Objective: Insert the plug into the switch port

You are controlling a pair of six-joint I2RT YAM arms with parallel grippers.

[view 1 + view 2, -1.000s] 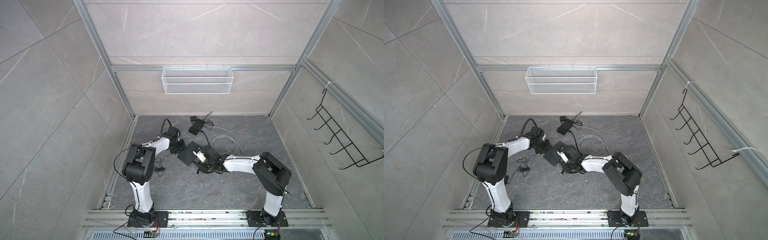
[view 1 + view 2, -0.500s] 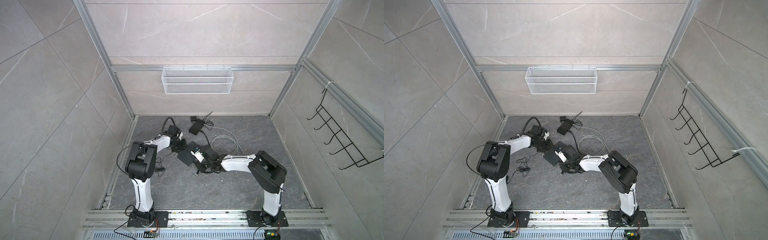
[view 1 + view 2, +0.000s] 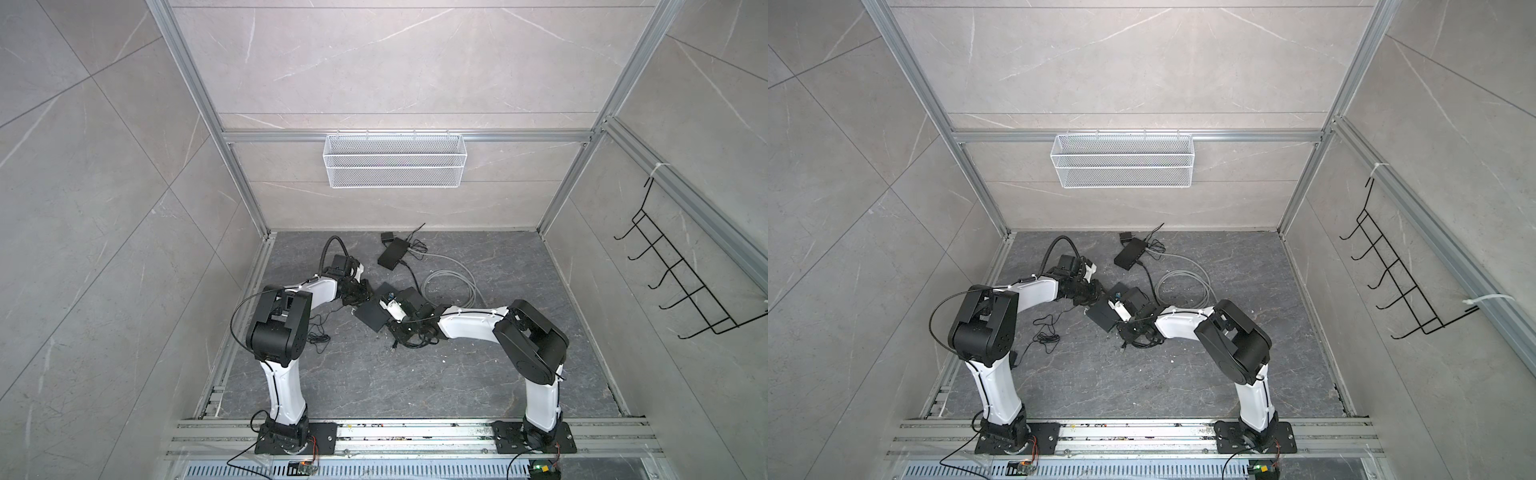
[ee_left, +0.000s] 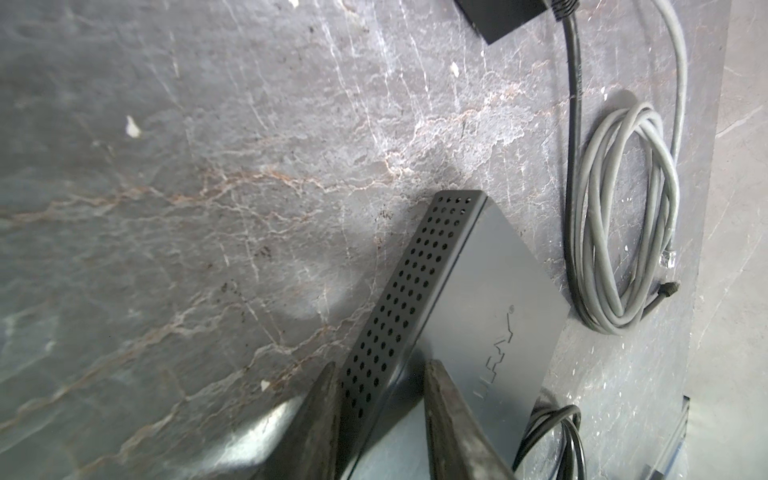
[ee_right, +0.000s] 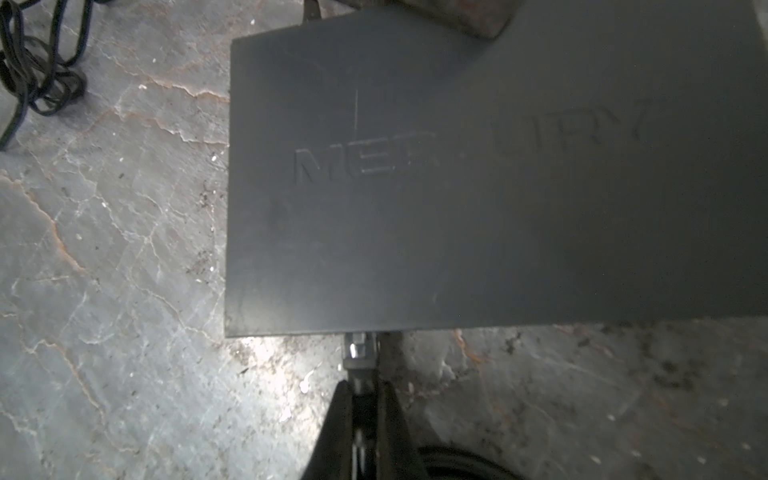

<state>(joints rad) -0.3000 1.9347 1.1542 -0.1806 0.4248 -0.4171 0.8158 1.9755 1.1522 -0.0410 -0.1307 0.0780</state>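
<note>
The flat dark grey metal switch (image 5: 478, 187), with a brand name embossed on its top face, is near the middle of the veined grey stone floor (image 5: 104, 291), between the two arms in both top views. The right pincer (image 5: 360, 392) is nearly closed, its two dark fingers pinching the small black plug with a shiny metal tip (image 5: 359, 349) from behind. The plug juts straight ahead of the fingertips and its tip touches the switch's near edge. That face is hidden, so I cannot tell whether the plug sits in a port. The left pincer (image 4: 380, 386) clasps the switch at the opposite edge, one finger on either side of its perforated side wall. A coiled light grey cable (image 4: 623, 220) lies just beside the switch.
</note>
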